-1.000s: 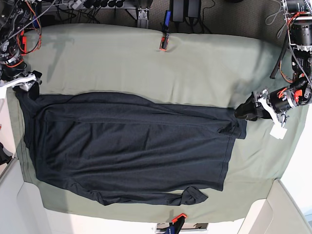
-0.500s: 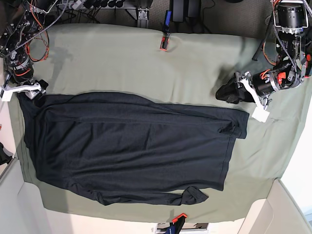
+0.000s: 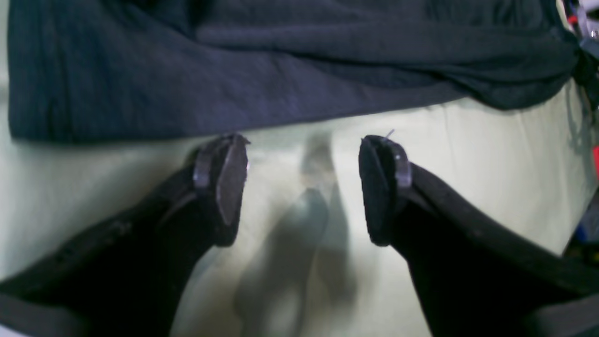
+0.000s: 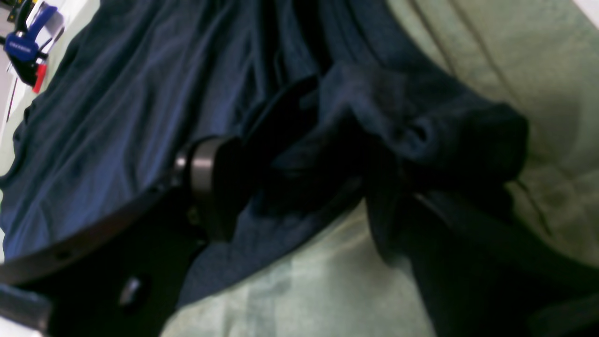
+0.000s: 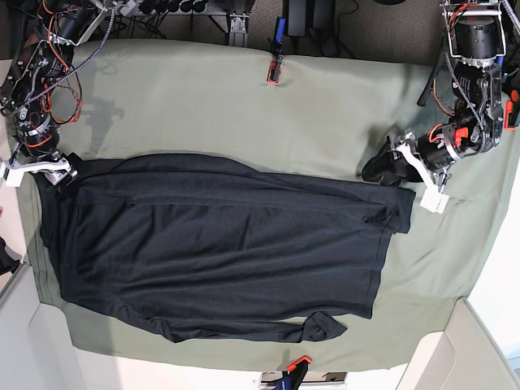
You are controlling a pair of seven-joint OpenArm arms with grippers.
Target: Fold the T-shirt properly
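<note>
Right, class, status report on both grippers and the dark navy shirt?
Left gripper open, empty, beside the dark navy knit shirt. Right gripper open around bunched shirt corner. Shirt flat on sage-green table cloth. Nothing in the way.

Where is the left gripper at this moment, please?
In the base view, the left gripper is at the right side, over the green table cloth, just beyond the top right corner of the T-shirt. Its jaws are open and empty.

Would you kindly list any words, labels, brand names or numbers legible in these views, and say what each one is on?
Blue clamp, right wrist view: a small light marking on its body, too blurred to read.
T-shirt: plain, no print or label showing.
Green table cloth: no text.
Clamps at the table edges, base view: too small to show any lettering.
Nothing legible in any view.
</note>
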